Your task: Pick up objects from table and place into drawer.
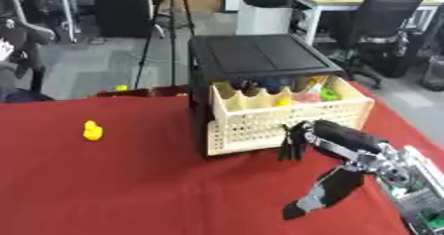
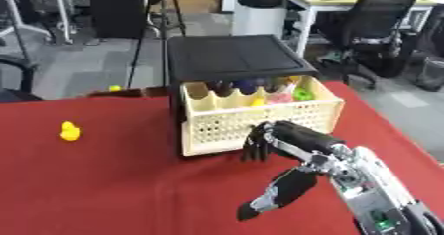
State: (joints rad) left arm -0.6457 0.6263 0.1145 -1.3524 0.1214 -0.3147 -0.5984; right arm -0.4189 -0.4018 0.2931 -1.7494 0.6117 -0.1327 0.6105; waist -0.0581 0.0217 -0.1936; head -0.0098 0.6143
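Nowhere on the things is there any writing or brand mark that can be read. Right of centre in the frame stands a black cabinet (image 1: 260, 58) on the red-covered desk (image 1: 130, 189), and its cream drawer (image 1: 291, 117), with a perforated front, is pulled out toward the camera. Inside the drawer lie several small coloured things (image 1: 304, 94): yellow, pink, green and some dark ones, too blurred to name.

From the lower right corner the right hand (image 2: 258, 142) reaches in on its black and silver arm (image 2: 364, 184). The hand hangs just before the drawer's front, near its lower right part, with the fingers pointing down toward the cloth, slightly parted and relaxed, holding nothing. Whether the fingertips touch the drawer front cannot be told.

At the left of the frame, well apart from the hand and the drawer, a small yellow duck (image 1: 92, 130) sits upright on the red cloth. At the desk's far edge, in the upper left of the cloth, a second small yellow thing (image 1: 121, 88) shows.
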